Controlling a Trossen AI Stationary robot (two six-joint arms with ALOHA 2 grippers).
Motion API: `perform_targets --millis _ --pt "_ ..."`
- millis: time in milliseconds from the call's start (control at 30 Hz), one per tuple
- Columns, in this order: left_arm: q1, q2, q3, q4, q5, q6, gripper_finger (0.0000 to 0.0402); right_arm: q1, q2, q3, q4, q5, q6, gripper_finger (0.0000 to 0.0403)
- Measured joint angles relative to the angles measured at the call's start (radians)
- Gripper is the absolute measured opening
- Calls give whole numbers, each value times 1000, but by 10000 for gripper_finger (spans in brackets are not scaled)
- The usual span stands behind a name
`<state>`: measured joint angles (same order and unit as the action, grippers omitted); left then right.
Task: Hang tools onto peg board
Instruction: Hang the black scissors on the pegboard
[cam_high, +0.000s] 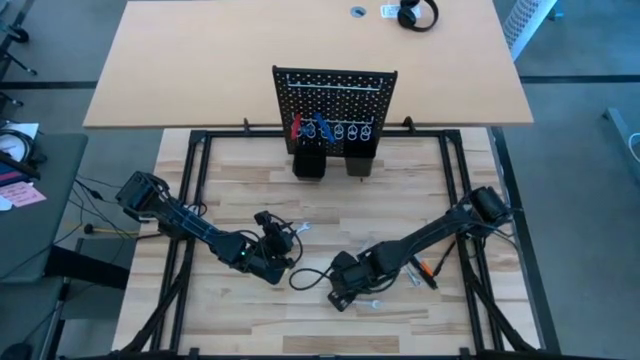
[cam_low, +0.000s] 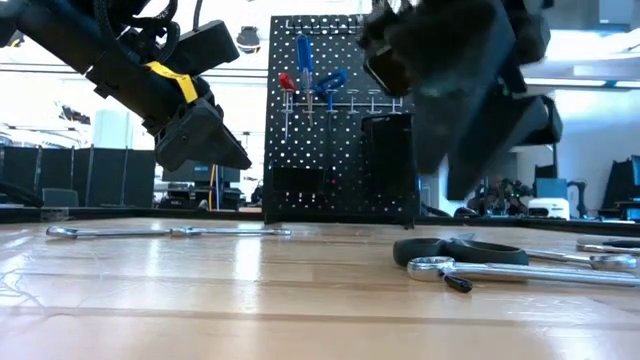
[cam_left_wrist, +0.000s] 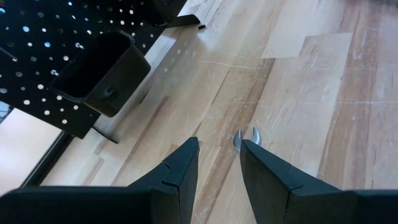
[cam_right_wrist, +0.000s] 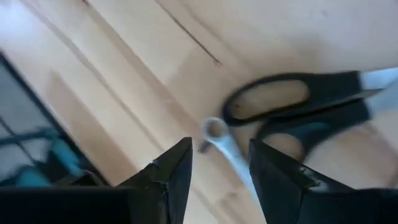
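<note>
The black peg board (cam_high: 335, 95) stands upright at the table's far side with a red-handled tool (cam_low: 286, 82) and two blue-handled tools (cam_low: 304, 50) hanging on its hooks. My left gripper (cam_left_wrist: 219, 144) is open, above the table, over the forked end of a silver wrench (cam_left_wrist: 247, 138) that lies flat. My right gripper (cam_right_wrist: 221, 146) is open, above the ring end of another silver wrench (cam_right_wrist: 216, 130) and the black scissors (cam_right_wrist: 298, 102), both flat on the table. An orange-and-black tool (cam_high: 427, 268) lies under the right arm.
Two black cups (cam_high: 310, 163) stand at the board's base; one shows in the left wrist view (cam_left_wrist: 102, 74). More wrenches lie on the table's left (cam_low: 150, 232) and right (cam_low: 605, 262). A tan desk (cam_high: 200, 60) with headphones (cam_high: 417, 14) lies behind the board.
</note>
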<state>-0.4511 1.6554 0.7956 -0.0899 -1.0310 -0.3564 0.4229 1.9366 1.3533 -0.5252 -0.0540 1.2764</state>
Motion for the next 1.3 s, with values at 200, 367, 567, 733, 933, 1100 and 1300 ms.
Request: perform_targets --millis 200,367,567,733,933,1100,1300 --pt "-4 0 0 -1 0 -2 112 -10 22 0 -8 2 113 166" --pt "-17 0 0 -2 0 -4 112 -23 48 -1 -50 -2 162 166" --pt "-21 0 0 -1 1 4 112 -26 57 0 -91 -3 183 159" --pt "-21 0 0 0 0 4 112 -26 81 2 -70 -5 169 144" --pt "-21 -1 0 4 0 5 112 -30 122 6 -90 -48 37 137" --pt "-21 -1 0 7 0 5 112 -56 120 7 -148 -62 -70 147" --pt "-20 -1 0 6 0 6 112 -77 92 1 -219 -69 -359 159"
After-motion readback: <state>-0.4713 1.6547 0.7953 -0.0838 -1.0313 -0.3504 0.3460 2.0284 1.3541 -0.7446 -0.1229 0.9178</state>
